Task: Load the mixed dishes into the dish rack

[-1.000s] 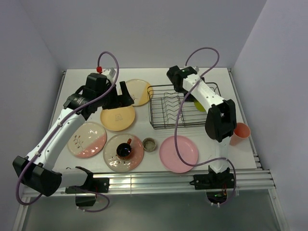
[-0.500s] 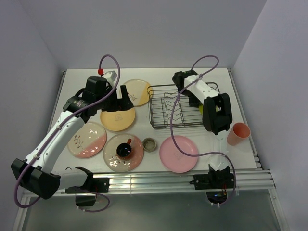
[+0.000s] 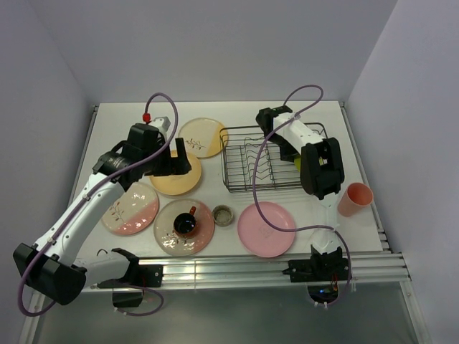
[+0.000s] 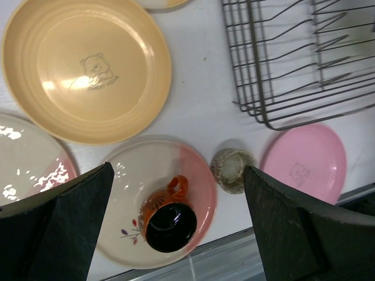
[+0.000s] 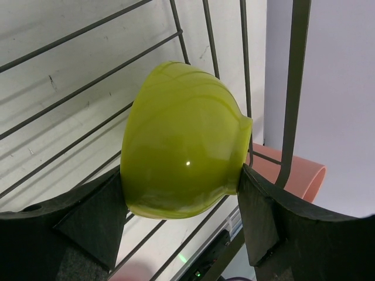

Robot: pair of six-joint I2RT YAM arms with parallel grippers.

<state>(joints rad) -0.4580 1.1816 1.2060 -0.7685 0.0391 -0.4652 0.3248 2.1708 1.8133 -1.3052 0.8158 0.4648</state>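
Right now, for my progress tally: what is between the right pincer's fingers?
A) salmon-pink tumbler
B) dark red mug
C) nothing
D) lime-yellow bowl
D: the right wrist view shows the lime-yellow bowl gripped between the two fingers of the right pincer, with the dish rack wires around it.
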